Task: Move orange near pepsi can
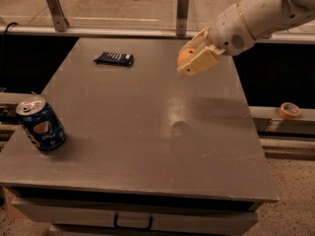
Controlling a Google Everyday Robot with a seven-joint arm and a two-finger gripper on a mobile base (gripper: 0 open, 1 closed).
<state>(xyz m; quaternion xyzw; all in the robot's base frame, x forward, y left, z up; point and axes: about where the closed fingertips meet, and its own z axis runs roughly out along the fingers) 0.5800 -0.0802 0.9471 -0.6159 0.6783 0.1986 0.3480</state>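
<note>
The orange (185, 56) is held between the cream fingers (201, 62) of my gripper (191, 58), lifted above the far right part of the grey table (147, 132). The gripper is shut on the orange, and only the fruit's left side shows. The pepsi can (41, 124), blue with a silver top and the globe logo, stands upright near the table's front left corner, far from the gripper.
A flat dark blue packet (114, 58) lies at the back left of the table. A roll of tape (289, 110) sits on a ledge to the right of the table. A metal rail with posts (182, 14) runs behind the table.
</note>
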